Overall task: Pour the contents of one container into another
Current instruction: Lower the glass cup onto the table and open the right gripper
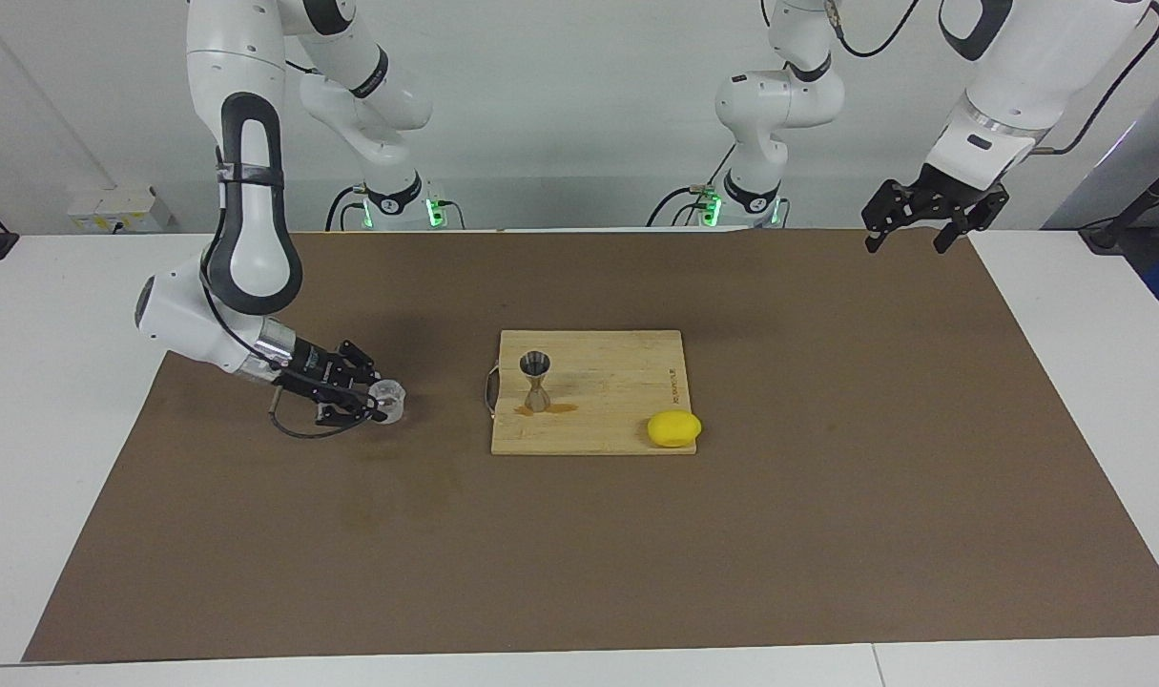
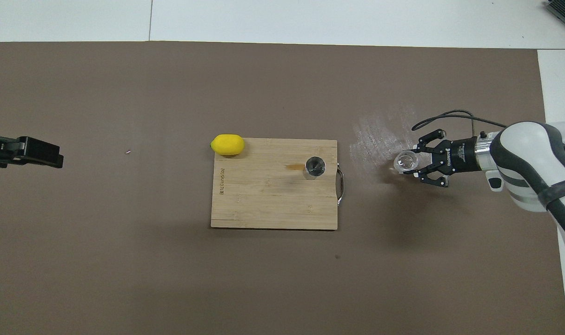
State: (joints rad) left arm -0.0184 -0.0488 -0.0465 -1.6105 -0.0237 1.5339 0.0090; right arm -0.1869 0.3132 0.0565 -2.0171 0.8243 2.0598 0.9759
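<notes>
A: Item one, facing view, nine o'clock of the cutting board (image 1: 617, 382)?

B: Right gripper (image 1: 376, 406), low over the brown mat (image 1: 827, 496), fingers clamped on the clear faceted tumbler (image 1: 388, 401). Tumbler about upright, well apart from the board. Cannot tell whether touching the mat.

A: Item two?

B: Steel jigger (image 1: 536, 380), upright on the board near its nine o'clock edge, amber spill (image 1: 552, 408) at its foot. Lemon (image 1: 674, 428) at the board's five o'clock corner.

A: Item three?

B: Left gripper (image 1: 908, 232), waiting at two o'clock over the mat's corner, fingers spread, holding nothing.

A: Step in hand?

B: Judged: pour apparently finished, tumbler being set aside. Next: lower until flat on the mat, release, withdraw toward nine o'clock.

A: Edges and room?

B: Bare mat all round the tumbler, board handle (image 1: 488, 389) the nearest obstacle at three o'clock. Shiny smear (image 2: 380, 135) on the mat at eleven o'clock of the tumbler in the overhead view. Possibly slick, best avoided.
</notes>
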